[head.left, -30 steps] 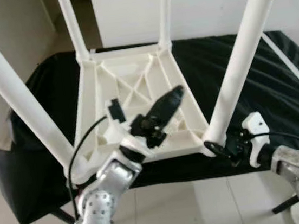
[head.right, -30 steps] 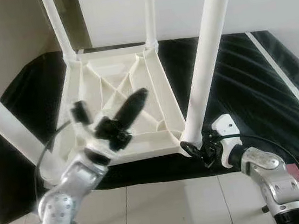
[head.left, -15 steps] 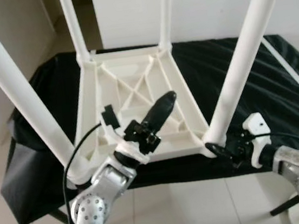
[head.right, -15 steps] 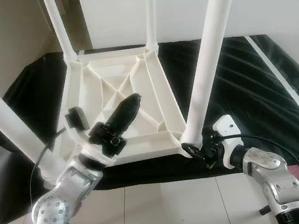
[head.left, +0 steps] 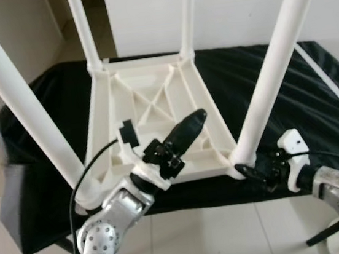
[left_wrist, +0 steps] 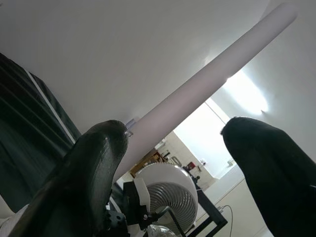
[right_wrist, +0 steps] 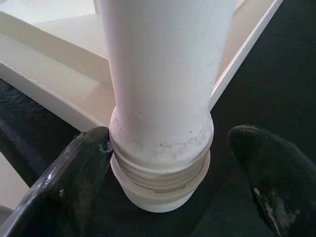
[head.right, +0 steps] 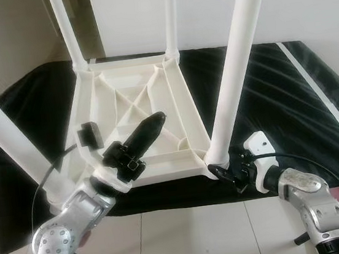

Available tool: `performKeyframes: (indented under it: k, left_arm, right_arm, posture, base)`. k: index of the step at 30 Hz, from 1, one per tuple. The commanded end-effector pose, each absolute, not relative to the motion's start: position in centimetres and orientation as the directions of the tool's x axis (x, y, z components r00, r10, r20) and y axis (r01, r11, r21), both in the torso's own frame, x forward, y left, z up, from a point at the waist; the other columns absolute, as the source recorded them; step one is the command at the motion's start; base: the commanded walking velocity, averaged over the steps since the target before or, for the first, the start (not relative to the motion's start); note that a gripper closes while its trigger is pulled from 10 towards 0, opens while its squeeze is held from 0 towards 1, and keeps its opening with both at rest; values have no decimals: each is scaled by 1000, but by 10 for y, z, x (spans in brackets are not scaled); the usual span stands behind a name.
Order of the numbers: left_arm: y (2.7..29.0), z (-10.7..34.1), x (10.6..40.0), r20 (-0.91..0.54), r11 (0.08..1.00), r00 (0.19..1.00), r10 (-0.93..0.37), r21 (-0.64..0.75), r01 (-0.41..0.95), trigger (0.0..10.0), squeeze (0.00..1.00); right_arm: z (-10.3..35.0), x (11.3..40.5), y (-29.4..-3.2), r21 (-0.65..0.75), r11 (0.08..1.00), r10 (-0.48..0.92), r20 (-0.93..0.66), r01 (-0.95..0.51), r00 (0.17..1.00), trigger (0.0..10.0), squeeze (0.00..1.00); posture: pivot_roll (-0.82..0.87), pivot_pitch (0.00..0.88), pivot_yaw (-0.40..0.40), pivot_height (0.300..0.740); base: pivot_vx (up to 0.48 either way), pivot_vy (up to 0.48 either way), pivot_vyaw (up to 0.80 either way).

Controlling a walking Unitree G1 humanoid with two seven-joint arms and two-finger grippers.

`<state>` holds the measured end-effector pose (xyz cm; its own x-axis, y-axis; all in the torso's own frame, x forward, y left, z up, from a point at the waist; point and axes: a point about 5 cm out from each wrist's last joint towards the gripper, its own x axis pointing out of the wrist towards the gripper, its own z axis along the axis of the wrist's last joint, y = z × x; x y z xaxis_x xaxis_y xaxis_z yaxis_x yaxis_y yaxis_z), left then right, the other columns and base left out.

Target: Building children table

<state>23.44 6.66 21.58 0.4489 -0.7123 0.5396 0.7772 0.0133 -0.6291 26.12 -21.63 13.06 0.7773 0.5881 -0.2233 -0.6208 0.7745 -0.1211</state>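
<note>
Since a second ago the left gripper (head.left: 189,126) has dipped and come up again over the underside of the white children's table (head.left: 147,98), and its arm has drawn in a little; the right gripper (head.right: 228,172) has stayed at the base of the near right leg (head.right: 237,69) throughout. The table lies upside down on a surface covered by a black cloth (head.left: 315,103), its ribbed frame facing up and all four legs standing from the corners: the near left leg (head.left: 18,102), the near right one, and the two far legs (head.left: 83,29) by the wall. In the right wrist view the near right leg's threaded collar (right_wrist: 160,170) sits between the two black fingers (right_wrist: 74,173); one finger touches or nearly touches the collar while the other stands well off it, so this hand is spread around the leg and not clamped on it. The left gripper hovers above the frame, its fingers apart with nothing between them (its wrist view looks up past them at a white leg and a fan (left_wrist: 165,192) in the room). The step in hand looks to be seating or tightening the near right leg in its corner socket, with threads showing above the socket, which suggests it may not be fully home. The next move probably calls for the right fingers to close squarely on the collar and turn it, while the left gripper comes down to steady the frame against twisting on the slack cloth.
</note>
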Motion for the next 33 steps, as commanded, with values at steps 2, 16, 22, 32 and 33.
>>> performKeyframes:
  k: [2,16,22,32,33]
  left_arm:
    - [66,226,222,663,-161,222,-715,-465,871,10000,0]
    - [65,227,223,656,-161,207,-726,-455,876,10000,0]
    - [65,227,223,655,-160,207,-727,-454,876,10000,0]
    - [66,228,222,657,-164,202,-726,-451,877,10000,0]
    - [66,227,222,651,-157,207,-731,-455,876,10000,0]
  right_arm:
    - [133,261,-219,-109,779,588,-216,-618,779,10000,0]
    - [135,265,-217,-111,779,592,-195,-618,782,10000,0]
    - [135,265,-216,-109,778,595,-191,-619,781,10000,0]
    - [134,265,-216,-100,778,598,-187,-621,780,10000,0]
    - [134,265,-216,-100,778,598,-186,-620,780,10000,0]
  posture:
    - [-43,3,-31,740]
    - [-35,0,-27,740]
    - [-33,0,-27,740]
    - [-31,0,-26,740]
    - [-31,0,-24,740]
  base:
    - [0,0,0]
    - [0,0,0]
    - [0,0,0]
    - [0,0,0]
    - [0,0,0]
